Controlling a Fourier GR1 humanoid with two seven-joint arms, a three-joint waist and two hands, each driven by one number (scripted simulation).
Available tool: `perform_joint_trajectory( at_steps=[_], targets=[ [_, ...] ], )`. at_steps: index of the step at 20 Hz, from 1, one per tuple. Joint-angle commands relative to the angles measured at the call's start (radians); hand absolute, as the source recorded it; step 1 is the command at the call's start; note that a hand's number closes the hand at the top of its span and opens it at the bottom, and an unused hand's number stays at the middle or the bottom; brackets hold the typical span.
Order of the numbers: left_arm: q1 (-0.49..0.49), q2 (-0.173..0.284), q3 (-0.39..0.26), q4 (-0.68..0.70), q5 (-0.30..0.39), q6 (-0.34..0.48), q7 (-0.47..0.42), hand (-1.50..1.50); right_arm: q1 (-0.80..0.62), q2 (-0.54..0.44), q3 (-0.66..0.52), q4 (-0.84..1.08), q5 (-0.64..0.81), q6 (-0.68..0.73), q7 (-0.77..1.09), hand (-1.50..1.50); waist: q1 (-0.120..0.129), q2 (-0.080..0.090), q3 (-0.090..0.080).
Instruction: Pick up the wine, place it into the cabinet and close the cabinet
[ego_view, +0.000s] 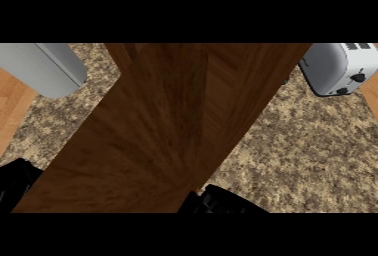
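the cabinet (170, 125) fills the view, seemingly open; the wine is not seen. the right hand (221, 202) touches its lower edge, finger state untellable. the door should be pressed flush.

So the cabinet (170, 130) takes up the middle of the frame, running from the top centre down to the lower left, sitting over the worktop (310, 145). A toaster (338, 67) is in the upper right corner on the worktop. Upper left there's a cylinder-ish container (44, 67). Wooden floor (11, 107) shows at the left edge beyond the worktop.
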Motion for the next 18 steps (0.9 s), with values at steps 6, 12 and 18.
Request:
perform_joint_trajectory(
  at_steps=[6,12,18],
  targets=[
    [0.042,-0.022,0.043,-0.039,-0.012,-0.029,0.029,1.5,-0.38,0.016,-0.075,0.33,-0.18,-0.195,-0.091,1.5,-0.003,0.001,0.001],
    [-0.003,-0.008,0.12,0.065,0.02,-0.122,0.008,1.5,-0.47,0.016,-0.114,0.479,-0.232,-0.247,-0.192,1.5,-0.011,0.001,0.001],
    [-0.024,-0.06,0.089,0.074,-0.032,-0.103,0.029,1.5,-0.528,0.016,-0.14,0.687,-0.319,-0.256,-0.293,1.5,-0.008,0.002,0.001]
  ],
)
